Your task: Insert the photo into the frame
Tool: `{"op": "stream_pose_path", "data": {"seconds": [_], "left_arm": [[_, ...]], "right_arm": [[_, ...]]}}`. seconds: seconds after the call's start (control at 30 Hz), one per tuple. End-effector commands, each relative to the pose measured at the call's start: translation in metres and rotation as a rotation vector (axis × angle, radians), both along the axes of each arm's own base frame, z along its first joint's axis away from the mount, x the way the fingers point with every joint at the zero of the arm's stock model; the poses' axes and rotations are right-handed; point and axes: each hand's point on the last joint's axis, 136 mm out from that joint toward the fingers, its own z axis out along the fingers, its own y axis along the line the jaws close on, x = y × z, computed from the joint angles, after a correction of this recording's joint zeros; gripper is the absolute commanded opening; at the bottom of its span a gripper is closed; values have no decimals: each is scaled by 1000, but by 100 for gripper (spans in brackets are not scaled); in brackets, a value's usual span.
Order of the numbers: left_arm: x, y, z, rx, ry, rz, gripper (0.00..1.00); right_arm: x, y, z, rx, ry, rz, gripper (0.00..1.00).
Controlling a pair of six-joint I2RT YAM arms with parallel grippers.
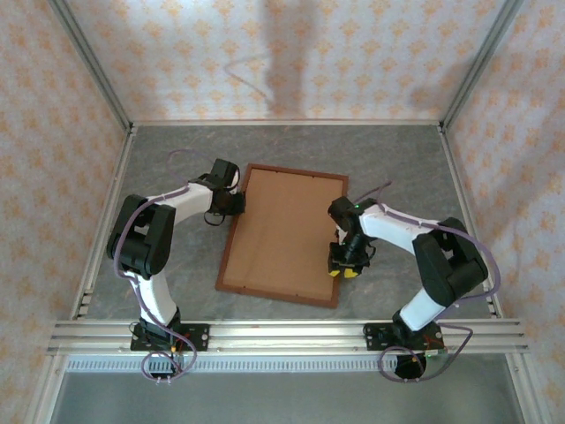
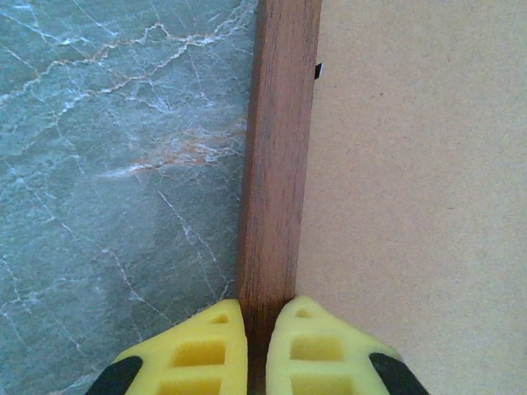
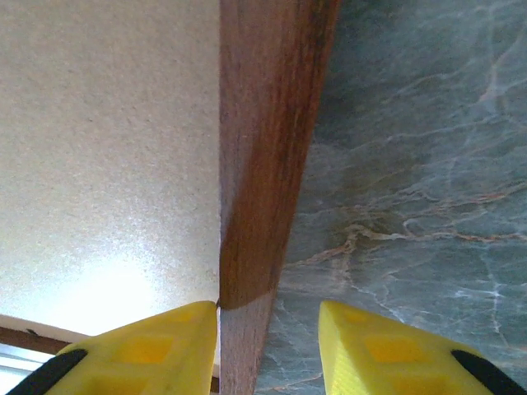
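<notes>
Grey marble table; frame lying flat

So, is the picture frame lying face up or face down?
Face down: the thin reddish-brown wooden frame lies flat on the grey marble table, its plain brown backing board facing up.

The frame lies flat in the middle of the table, with the backing board inside it. The left gripper sits on its edge at ten o'clock; the right gripper sits at four o'clock, one finger over the board, the other over the table, the moulding between them.
</notes>
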Motion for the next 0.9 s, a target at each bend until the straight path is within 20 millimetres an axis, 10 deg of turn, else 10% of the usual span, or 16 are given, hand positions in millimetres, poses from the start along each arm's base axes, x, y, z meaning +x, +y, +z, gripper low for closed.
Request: {"op": "stream_pose_path", "data": {"seconds": [0.0, 0.6, 0.87], "left_arm": [[-32, 8, -29, 43, 134, 18, 8], [-32, 7, -29, 36, 132, 16, 8], [-32, 7, -30, 39, 135, 15, 8]], "right_arm": [[-7, -6, -8, -38, 24, -3, 38], [2, -14, -24, -125, -15, 26, 35], [11, -1, 6, -40, -68, 34, 51]]}}
